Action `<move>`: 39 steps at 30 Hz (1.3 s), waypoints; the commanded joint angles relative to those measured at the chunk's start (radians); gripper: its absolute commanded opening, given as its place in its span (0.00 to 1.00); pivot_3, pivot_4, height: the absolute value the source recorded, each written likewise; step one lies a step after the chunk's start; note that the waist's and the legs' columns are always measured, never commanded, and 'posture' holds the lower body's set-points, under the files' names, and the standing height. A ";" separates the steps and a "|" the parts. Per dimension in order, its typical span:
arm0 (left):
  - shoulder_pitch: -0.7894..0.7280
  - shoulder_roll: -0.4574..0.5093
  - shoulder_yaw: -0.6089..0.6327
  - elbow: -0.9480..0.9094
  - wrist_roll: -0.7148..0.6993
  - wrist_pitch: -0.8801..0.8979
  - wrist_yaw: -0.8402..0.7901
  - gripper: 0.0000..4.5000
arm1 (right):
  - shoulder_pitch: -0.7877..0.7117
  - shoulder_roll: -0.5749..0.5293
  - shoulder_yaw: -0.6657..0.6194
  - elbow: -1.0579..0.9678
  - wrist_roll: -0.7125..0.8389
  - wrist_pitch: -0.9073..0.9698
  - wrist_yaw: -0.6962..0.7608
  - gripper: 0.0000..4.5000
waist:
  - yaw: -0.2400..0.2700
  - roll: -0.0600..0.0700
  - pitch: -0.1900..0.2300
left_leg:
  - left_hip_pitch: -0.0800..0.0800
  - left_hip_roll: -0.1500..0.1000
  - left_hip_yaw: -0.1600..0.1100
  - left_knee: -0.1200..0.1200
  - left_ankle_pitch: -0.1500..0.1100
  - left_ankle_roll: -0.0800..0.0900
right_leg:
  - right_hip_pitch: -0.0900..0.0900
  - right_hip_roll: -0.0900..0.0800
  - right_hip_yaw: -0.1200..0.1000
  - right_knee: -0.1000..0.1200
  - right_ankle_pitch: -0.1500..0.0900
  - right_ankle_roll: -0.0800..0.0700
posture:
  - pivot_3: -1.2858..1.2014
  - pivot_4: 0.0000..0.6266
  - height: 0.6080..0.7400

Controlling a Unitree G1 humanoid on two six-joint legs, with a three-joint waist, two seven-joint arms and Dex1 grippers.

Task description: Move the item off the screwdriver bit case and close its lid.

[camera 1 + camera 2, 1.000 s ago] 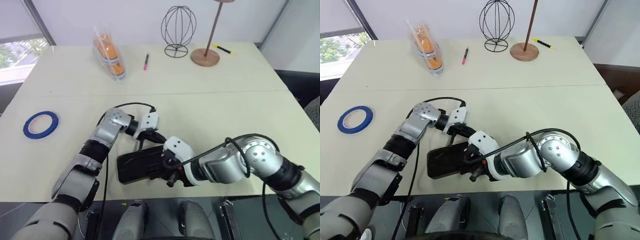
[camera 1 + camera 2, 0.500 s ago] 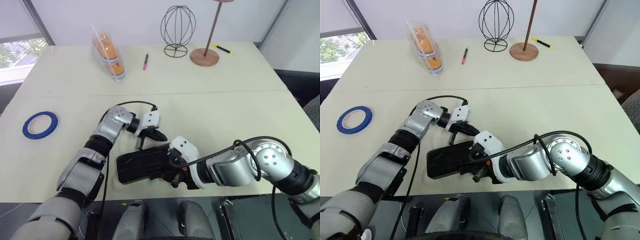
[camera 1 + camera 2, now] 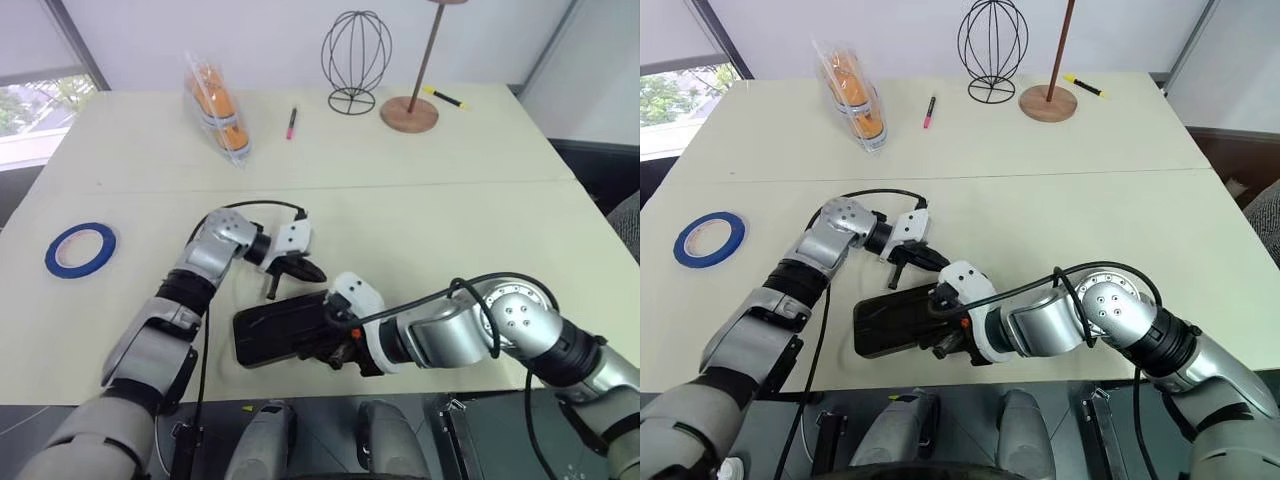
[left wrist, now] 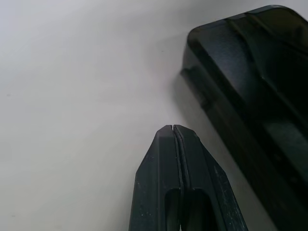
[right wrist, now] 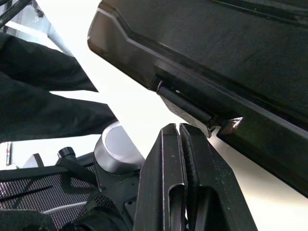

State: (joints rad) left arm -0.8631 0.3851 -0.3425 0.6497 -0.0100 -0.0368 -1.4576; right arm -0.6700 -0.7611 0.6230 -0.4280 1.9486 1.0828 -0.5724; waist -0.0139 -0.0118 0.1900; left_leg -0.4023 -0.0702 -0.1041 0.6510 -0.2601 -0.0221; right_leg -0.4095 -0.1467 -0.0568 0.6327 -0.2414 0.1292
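Observation:
The blue tape roll (image 3: pixel 80 249) lies flat on the table far to the left, well apart from the screwdriver bit case (image 3: pixel 280 328). The dark case sits near the table's front edge with its smoky lid (image 4: pixel 260 57) lying down flat on it. My left gripper (image 3: pixel 318 272) is shut and empty, its tips (image 4: pixel 172 129) just off the case's far corner, over bare table. My right gripper (image 5: pixel 175 127) is shut too, its tips at the small black latch tab (image 5: pixel 185 107) on the case's near edge.
At the back of the table stand a clear pack of orange things (image 3: pixel 217 105), a pink pen (image 3: pixel 292 122), a black wire ornament (image 3: pixel 356 60), a round wooden stand base (image 3: pixel 409 113) and a yellow marker (image 3: pixel 443 97). The table's front edge (image 3: pixel 300 395) runs just below the case.

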 commanded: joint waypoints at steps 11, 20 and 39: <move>0.068 0.037 -0.039 -0.153 -0.007 0.077 -0.083 0.00 | 0.018 0.038 0.002 -0.030 0.024 -0.023 -0.070 0.02 | -0.001 0.000 0.000 | 0.000 0.000 0.000 0.000 0.000 0.000 | 0.000 0.000 0.000 0.000 0.000 0.000 | 0.52 0.24 1.00; 0.088 0.049 -0.076 -0.166 0.012 0.049 -0.087 0.00 | -0.003 0.048 0.010 -0.056 0.003 -0.028 -0.146 0.02 | 0.000 0.000 0.000 | 0.000 0.000 0.000 0.000 0.000 0.000 | 0.000 0.000 0.000 0.000 0.000 0.000 | 0.52 0.24 1.00; 0.055 0.020 -0.066 -0.100 0.022 0.044 -0.071 0.00 | -0.040 0.128 -0.015 -0.137 -0.458 0.107 -0.045 0.02 | 0.000 0.000 0.000 | 0.001 0.000 -0.001 0.000 0.000 0.000 | 0.000 0.001 0.000 0.001 0.000 0.000 | 0.52 0.24 1.00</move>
State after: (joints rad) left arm -0.8063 0.4188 -0.3915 0.5413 0.0110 0.0120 -1.5120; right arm -0.6747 -0.6308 0.6583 -0.5770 1.6195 1.1959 -0.6068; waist -0.0142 -0.0115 0.1898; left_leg -0.4017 -0.0702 -0.1047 0.6512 -0.2600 -0.0221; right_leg -0.4093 -0.1461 -0.0568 0.6335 -0.2414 0.1291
